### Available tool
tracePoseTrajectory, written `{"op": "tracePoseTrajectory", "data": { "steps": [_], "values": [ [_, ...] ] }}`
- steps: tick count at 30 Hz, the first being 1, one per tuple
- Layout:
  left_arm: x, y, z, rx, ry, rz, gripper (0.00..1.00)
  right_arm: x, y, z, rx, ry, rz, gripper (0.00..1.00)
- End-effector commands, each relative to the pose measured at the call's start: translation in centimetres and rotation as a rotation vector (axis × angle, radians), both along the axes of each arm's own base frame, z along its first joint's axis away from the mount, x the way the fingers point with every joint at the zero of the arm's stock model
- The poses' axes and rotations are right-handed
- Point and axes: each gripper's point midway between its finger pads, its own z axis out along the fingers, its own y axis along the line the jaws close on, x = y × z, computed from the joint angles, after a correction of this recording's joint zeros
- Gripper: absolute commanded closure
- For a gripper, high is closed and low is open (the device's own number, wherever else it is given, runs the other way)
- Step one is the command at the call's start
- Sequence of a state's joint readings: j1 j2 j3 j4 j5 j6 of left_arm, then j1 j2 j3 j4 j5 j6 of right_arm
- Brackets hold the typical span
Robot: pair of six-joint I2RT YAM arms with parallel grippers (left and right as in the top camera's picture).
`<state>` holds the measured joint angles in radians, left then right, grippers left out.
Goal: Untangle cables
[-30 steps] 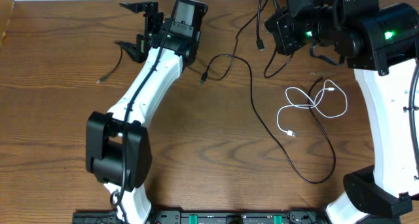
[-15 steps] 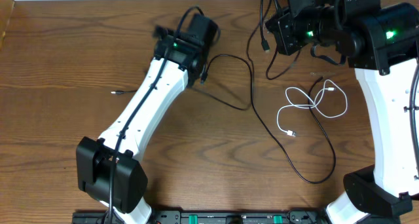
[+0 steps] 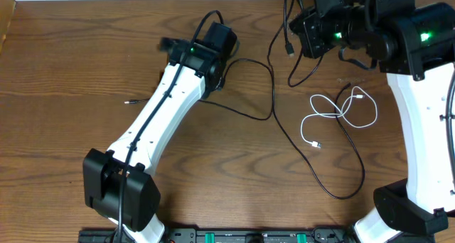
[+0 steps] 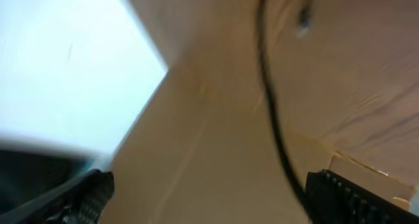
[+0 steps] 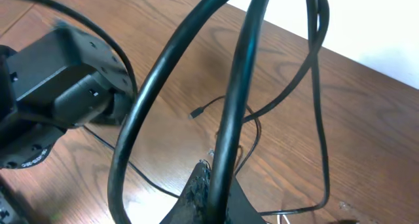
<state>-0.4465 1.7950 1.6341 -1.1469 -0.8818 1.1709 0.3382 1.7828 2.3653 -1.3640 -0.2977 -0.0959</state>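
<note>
1. Two cords lie together near the right edge of the brown wooden table (image 3: pixel 71 165): a thin white coiled cable (image 3: pixel 340 112) with a long thin black cable (image 3: pixel 273 94) crossing its loops.
2. Your right gripper (image 5: pixel 209 191), pinched tight, holds a black cord loop (image 5: pixel 239 80) raised over the far edge.
3. Your left gripper (image 4: pixel 209 185) gapes wide and empty near the far middle, a black strand (image 4: pixel 268 106) between its fingers (image 4: pixel 347 198).
4. Likely partway: white and black need parting.

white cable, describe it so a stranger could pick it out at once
On the wooden table, look beside the right arm. The white cable lies there in loose loops, the only pale cord among black cables.
</note>
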Motion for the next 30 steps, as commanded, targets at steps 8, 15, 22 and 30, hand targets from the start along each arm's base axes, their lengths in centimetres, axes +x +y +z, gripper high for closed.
{"op": "tracePoseTrajectory", "data": {
  "steps": [8, 15, 22, 30],
  "values": [
    [-0.8, -1.7, -3.5, -0.347, 0.013, 0.123, 0.02, 0.2, 0.3, 0.4, 0.016, -0.017, 0.023, 0.99],
    [-3.9, 0.0, -3.7, -0.229, 0.200, 0.106, 0.02, 0.4, 0.3, 0.5, 0.018, -0.025, 0.023, 0.99],
    [-1.9, 1.7, -2.5, -0.208, 0.023, 0.194, 0.02, 0.5, 0.6, 0.8, 0.033, -0.036, 0.028, 0.99],
    [6.4, -1.2, 0.6, -0.406, -0.414, 0.152, 0.02, 0.5, 0.5, 0.7, 0.028, -0.033, 0.024, 0.99]
  ]
}}
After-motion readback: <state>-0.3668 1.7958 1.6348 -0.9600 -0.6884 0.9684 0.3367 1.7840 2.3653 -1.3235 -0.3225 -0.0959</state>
